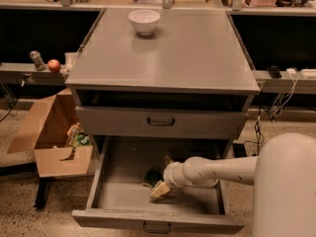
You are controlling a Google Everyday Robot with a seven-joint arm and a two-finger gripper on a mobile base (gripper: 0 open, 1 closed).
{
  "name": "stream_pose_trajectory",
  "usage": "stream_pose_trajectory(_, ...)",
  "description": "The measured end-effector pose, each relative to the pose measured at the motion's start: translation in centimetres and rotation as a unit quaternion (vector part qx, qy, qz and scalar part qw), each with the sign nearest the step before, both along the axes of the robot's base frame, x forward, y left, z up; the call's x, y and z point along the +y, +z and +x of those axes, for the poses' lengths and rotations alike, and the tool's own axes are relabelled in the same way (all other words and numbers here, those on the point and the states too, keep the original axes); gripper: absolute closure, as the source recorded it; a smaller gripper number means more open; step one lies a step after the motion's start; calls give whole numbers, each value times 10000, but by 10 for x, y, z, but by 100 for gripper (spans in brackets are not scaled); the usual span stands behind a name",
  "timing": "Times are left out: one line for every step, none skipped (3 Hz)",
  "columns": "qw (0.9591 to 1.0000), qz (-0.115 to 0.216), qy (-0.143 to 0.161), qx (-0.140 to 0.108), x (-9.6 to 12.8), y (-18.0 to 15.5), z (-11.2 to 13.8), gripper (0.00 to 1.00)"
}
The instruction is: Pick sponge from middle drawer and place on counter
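Observation:
The middle drawer is pulled out at the bottom of the grey cabinet. The sponge lies on its floor near the centre, dark green face showing with a yellow edge. My gripper reaches into the drawer from the right and is open. One fingertip is just in front of the sponge and the other is just behind it. The sponge's right end is level with the gap between the fingers. The counter is the cabinet's flat grey top.
A white bowl stands at the back of the counter. Above the open drawer is a shut drawer front with a black handle. An open cardboard box sits on the floor to the left. My arm's bulky link fills the lower right.

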State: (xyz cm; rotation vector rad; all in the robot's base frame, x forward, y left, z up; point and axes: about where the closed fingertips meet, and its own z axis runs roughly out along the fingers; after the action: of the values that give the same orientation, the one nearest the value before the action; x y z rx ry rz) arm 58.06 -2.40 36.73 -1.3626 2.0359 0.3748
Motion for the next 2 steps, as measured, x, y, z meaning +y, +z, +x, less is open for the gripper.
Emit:
stream_pose_trajectory(9998,-167,-101,29,-2,-13,4,0)
stream_pose_trajectory(9994,-314,-145,25,-24,-38,9,26)
